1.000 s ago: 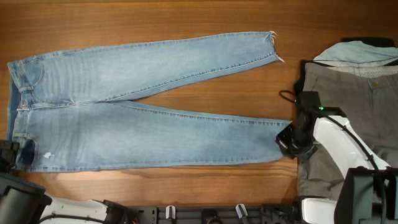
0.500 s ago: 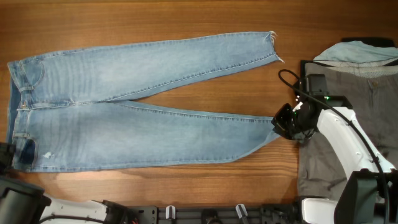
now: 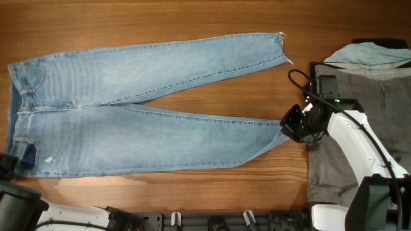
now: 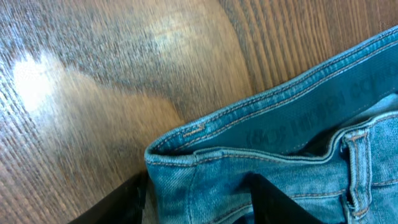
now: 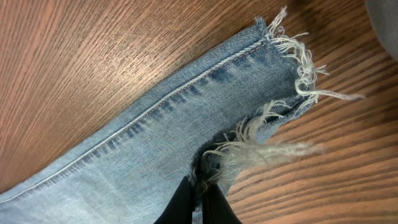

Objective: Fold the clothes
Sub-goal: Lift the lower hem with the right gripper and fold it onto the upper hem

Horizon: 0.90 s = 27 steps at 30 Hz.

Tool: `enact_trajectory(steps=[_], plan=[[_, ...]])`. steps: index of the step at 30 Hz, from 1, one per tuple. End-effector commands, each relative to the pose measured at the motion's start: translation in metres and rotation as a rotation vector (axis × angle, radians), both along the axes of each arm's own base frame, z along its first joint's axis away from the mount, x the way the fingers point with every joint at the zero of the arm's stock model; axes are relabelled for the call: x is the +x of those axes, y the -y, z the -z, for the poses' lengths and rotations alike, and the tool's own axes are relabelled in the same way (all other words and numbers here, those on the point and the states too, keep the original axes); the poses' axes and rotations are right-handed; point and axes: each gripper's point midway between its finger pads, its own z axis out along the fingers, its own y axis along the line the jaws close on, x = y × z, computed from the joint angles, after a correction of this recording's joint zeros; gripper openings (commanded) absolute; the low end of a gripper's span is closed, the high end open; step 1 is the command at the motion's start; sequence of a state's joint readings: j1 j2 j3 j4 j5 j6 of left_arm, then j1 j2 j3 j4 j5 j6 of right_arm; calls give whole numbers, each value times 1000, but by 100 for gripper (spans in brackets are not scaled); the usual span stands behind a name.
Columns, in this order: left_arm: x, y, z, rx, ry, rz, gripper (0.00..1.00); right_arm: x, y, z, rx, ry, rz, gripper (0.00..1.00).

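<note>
Overhead: the jeans [image 3: 148, 122] lie spread flat on the table [image 3: 192, 19], with grey trousers [image 3: 379, 109] to the right. Left wrist: the left jaws straddle the waistband corner [image 4: 186, 149]; they do not clamp it. Right wrist: the right jaws pinch the frayed hem [image 5: 249, 142].

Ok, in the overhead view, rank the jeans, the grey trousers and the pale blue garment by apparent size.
1. light-blue jeans, by far the largest.
2. grey trousers, partly cut off at the frame edge.
3. pale blue garment, only a strip showing above the trousers.
</note>
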<state>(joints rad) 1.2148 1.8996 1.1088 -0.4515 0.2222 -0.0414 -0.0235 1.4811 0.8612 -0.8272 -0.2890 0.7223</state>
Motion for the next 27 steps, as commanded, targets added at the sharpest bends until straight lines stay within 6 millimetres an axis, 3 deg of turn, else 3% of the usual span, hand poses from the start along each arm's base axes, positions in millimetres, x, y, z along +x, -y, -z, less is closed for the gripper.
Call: enact_trajectory(steps=[1, 2, 4, 7, 9, 13, 16, 18, 23, 27], plan=[[-15, 7, 23, -43, -80, -9, 48, 8, -1, -7, 13, 22, 18, 4], [-15, 7, 23, -40, -84, -10, 37, 8, -1, -7, 13, 22, 19, 4], [-15, 8, 23, -44, -84, -10, 5, 8, -1, -7, 12, 23, 15, 4], [-16, 9, 16, -44, -84, -11, 4, 10, 0, -10, 8, 27, 13, 4], [-14, 3, -3, -18, -73, -15, 4, 16, 2, -22, -5, 49, 5, 4], [-7, -16, -62, 69, -37, -25, 4, 51, 3, -79, -16, 201, -29, 4], [-1, -28, -115, 135, 17, -71, 4, 83, 4, -133, -25, 347, -33, 5], [4, -29, -137, 167, 47, -67, 4, 94, 6, -157, -34, 411, -30, 4], [10, -22, -158, 183, 111, -54, 4, 105, 4, -168, -27, 465, -31, 4], [20, -25, -174, 198, 181, -92, 4, 137, 6, -194, -14, 623, 18, 4]])
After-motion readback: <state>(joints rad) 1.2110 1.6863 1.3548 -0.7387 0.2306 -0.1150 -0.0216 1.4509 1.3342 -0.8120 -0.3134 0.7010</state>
